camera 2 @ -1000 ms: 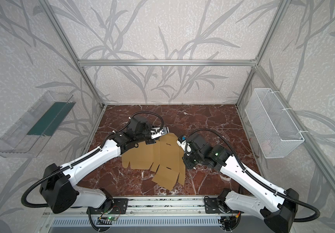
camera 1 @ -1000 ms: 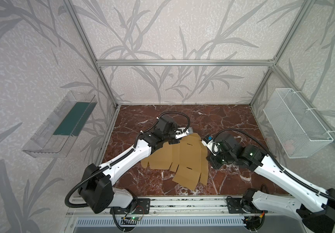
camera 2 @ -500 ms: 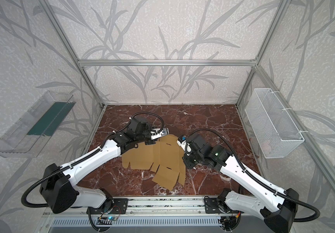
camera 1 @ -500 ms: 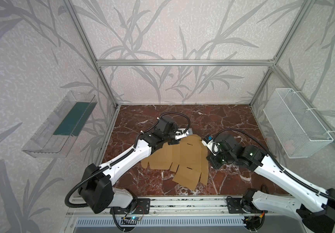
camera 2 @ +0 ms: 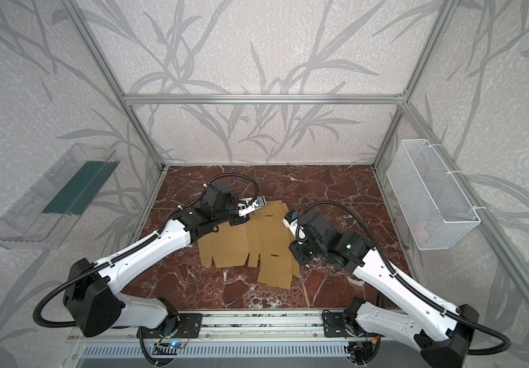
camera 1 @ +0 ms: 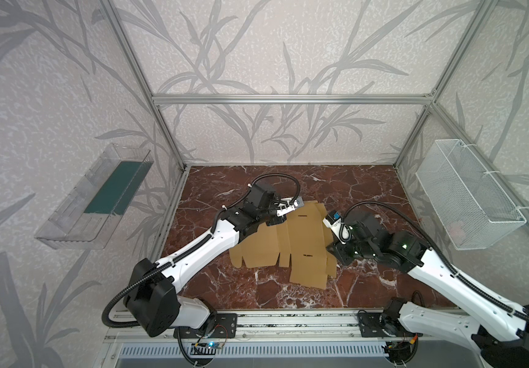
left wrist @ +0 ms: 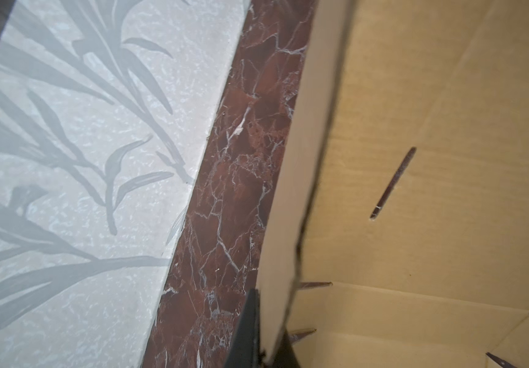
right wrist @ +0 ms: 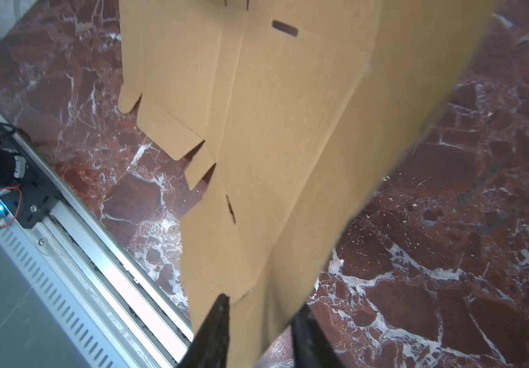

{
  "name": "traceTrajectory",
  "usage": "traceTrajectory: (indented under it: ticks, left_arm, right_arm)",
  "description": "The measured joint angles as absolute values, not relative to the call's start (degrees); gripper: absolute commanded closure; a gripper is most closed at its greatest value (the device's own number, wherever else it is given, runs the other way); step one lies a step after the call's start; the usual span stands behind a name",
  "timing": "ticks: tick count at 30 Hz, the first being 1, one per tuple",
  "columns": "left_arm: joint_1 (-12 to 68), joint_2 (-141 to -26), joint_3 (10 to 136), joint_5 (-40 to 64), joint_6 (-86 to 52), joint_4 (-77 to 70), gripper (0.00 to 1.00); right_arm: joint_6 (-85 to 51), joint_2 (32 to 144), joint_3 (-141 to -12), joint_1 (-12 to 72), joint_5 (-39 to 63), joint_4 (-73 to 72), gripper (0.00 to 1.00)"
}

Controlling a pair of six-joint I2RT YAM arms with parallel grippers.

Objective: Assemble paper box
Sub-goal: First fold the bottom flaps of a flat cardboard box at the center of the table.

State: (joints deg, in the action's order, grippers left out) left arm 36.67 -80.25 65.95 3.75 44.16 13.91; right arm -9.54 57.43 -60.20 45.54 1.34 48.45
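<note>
The paper box [camera 1: 301, 242] [camera 2: 269, 239] is a flat tan die-cut cardboard sheet with flaps and slits, held up over the middle of the red marble. My left gripper [camera 1: 272, 222] [camera 2: 236, 221] sits at the sheet's far left edge. In the left wrist view it [left wrist: 268, 350] is shut on a raised flap [left wrist: 292, 207] that stands on edge between the fingers. My right gripper [camera 1: 333, 251] [camera 2: 296, 255] is at the sheet's right edge. In the right wrist view its jaws [right wrist: 263, 331] stand apart, with a lifted side flap [right wrist: 368, 127] running between the fingers.
A clear plastic tray [camera 1: 97, 204] hangs on the left wall and a white wire-mesh basket [camera 1: 467, 197] on the right wall. The aluminium rail [camera 1: 288, 318] carrying both arm bases runs along the front edge. Bare marble lies behind the sheet.
Both arms stay almost where they were. The left jaws have closed onto the flap, and the right jaws have opened from shut.
</note>
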Motion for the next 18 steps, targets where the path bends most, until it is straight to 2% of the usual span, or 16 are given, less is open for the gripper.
traceTrajectory:
  ticks: [7, 13, 18]
  left_arm:
    - [36.67, -81.01, 70.41, -1.1, 29.08, 9.06, 1.0]
    - [36.67, -80.05, 68.58, -5.43, 11.44, 5.3, 1.0]
    - [36.69, -73.65, 57.69, -6.22, -2.07, 0.49, 1.0]
  right_arm:
    - [-14.57, 48.99, -66.89, 45.28, -4.56, 48.71, 0.3]
    - [-21.1, 47.44, -75.44, 44.42, -4.14, 49.15, 0.19]
    - [-27.31, 49.12, -78.41, 43.9, -1.96, 48.99, 0.1]
